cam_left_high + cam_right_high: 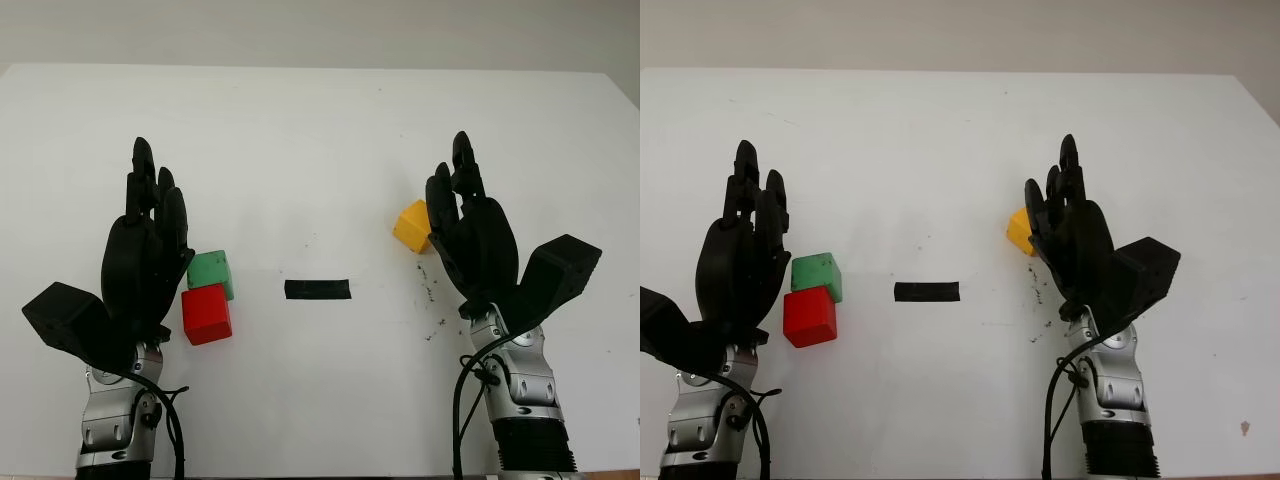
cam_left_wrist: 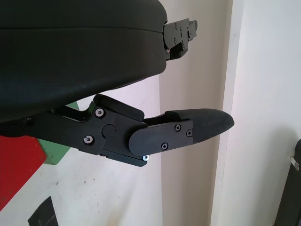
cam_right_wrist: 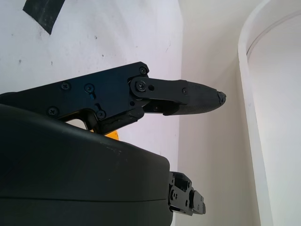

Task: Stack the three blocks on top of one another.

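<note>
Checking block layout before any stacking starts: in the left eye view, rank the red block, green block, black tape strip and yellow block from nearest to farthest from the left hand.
From the left hand, open at the table's left:
1-2. Red block and green block, both beside it; too close to call.
3. Black tape strip, centre.
4. Yellow block, by the right hand.

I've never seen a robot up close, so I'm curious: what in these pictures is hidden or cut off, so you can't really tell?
- Yellow block: in both eye views the open right hand covers its right side.
- Green block: its near face is hidden behind the red block, and whether the two touch is unclear.
- Left wrist view: the open left hand covers most of both blocks.
- Black tape strip: cut off by the edge in both wrist views.
</note>
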### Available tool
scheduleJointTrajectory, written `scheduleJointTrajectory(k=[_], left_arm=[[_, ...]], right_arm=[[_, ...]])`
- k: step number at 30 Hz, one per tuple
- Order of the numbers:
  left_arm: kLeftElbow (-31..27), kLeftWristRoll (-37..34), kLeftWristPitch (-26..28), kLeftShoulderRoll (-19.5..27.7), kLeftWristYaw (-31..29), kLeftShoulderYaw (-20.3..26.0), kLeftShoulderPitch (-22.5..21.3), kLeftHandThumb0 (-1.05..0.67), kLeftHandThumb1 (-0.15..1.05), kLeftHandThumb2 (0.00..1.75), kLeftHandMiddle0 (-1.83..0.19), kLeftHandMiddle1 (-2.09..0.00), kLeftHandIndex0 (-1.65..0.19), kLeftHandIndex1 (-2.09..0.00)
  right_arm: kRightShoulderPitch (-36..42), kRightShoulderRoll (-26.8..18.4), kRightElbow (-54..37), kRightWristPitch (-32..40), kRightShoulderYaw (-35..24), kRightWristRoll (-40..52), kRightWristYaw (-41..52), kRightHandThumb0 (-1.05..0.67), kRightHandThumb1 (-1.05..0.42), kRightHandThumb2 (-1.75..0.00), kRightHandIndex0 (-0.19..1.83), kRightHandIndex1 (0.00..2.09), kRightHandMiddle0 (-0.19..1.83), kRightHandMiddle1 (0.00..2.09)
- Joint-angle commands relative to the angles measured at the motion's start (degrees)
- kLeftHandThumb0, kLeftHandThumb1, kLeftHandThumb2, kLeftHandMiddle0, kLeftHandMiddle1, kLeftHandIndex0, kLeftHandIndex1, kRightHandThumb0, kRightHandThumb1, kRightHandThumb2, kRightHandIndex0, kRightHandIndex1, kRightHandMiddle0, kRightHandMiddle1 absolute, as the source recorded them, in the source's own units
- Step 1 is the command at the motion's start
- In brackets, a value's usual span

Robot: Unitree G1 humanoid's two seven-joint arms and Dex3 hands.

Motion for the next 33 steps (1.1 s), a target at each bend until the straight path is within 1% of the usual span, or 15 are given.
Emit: scheduleJointTrajectory(k=[1,10,13,16,18,20,21,24,26,27,29,30,33], left_arm=[[-0.8,-0.1,-0.2,0.2,0.0,0.2,0.4,-0.68,1.05,0.56,0.19,0.0,0.19,0.0],[-0.1,1.2,0.1,0.2,0.9,-0.3,-0.5,-0.68,1.05,0.57,0.19,0.0,0.19,0.0],[-0.1,1.4,-0.1,1.3,0.5,0.2,-0.9,-0.68,1.05,0.56,0.19,0.0,0.19,-0.01],[-2.3,1.3,0.9,4.0,-0.2,1.2,-1.6,-0.66,1.05,0.55,0.18,-0.03,0.17,-0.03],[-3.7,1.4,0.6,6.6,-1.3,2.1,-2.5,-0.65,1.05,0.53,0.19,-0.02,0.18,-0.03],[-5.8,1.8,1.4,9.3,-1.7,3.1,-3.8,-0.69,1.05,0.45,0.15,-0.04,0.15,-0.05],[-6.8,2.4,1.8,11.4,-2.4,3.6,-4.4,-0.69,1.05,0.43,0.11,-0.06,0.12,-0.06],[-7.3,4.5,1.4,19.3,-6.7,4.9,-7.0,-0.63,1.05,0.34,-0.17,-0.09,-0.12,-0.13],[-9.1,5.8,3.9,24.2,-9.2,5.4,-8.6,-0.6,1.05,0.23,-0.29,-0.09,-0.28,-0.16],[-9.7,6.2,4.9,25.7,-10.0,5.5,-9.1,-0.59,1.05,0.19,-0.31,-0.08,-0.32,-0.16],[-10.6,8.6,5.8,31.2,-13.3,5.0,-10.5,-0.58,1.05,0.14,-0.3,-0.06,-0.37,-0.16],[-11.3,9.5,7.1,33.6,-14.8,4.8,-11.1,-0.58,1.04,0.12,-0.29,-0.05,-0.38,-0.16],[-12.9,11.2,9.5,38.3,-18.6,3.9,-12.7,-0.57,0.99,0.06,-0.25,-0.04,-0.4,-0.13]], right_arm=[[0.5,-0.2,-0.9,-0.3,-0.1,0.0,0.1,-0.64,-1.05,-0.47,-0.19,0.0,-0.19,0.0],[0.3,-0.6,-1.1,0.1,-0.3,0.3,0.4,-0.67,-1.05,-0.46,-0.19,0.0,-0.19,0.0],[-0.4,-0.7,-0.6,-1.8,-0.5,0.1,0.8,-0.68,-1.05,-0.5,-0.19,0.0,-0.19,0.0],[-1.1,-1.0,-1.1,-2.6,-0.5,0.2,1.3,-0.67,-1.05,-0.52,-0.19,0.0,-0.19,0.0],[-1.5,-1.4,-1.7,-3.0,-0.4,-0.2,1.4,-0.67,-1.05,-0.52,-0.19,0.0,-0.19,0.0],[-2.0,-1.9,-2.5,-2.2,-0.6,0.0,1.4,-0.7,-1.05,-0.51,-0.19,0.0,-0.19,0.0],[-2.2,-2.1,-2.9,-1.3,-0.7,0.4,1.5,-0.7,-1.05,-0.5,-0.19,0.0,-0.19,0.0],[-3.3,-3.3,-3.2,-0.3,-0.8,0.4,1.9,-0.71,-1.05,-0.48,-0.19,0.0,-0.19,0.0],[-4.1,-4.1,-2.8,-0.5,-0.9,0.1,2.3,-0.71,-1.05,-0.52,-0.19,0.0,-0.19,0.0],[-4.3,-4.3,-2.7,-0.7,-0.9,0.1,2.5,-0.71,-1.05,-0.53,-0.19,0.0,-0.19,0.0],[-5.2,-4.7,-2.0,-1.1,-1.3,0.7,3.0,-0.7,-1.05,-0.56,-0.19,0.0,-0.19,0.0],[-5.7,-4.7,-1.6,-1.1,-1.5,0.9,3.1,-0.7,-1.05,-0.56,-0.19,0.0,-0.19,0.0],[-6.7,-4.6,-1.2,-1.2,-1.7,0.4,2.7,-0.7,-1.05,-0.57,-0.19,0.0,-0.19,0.0]])
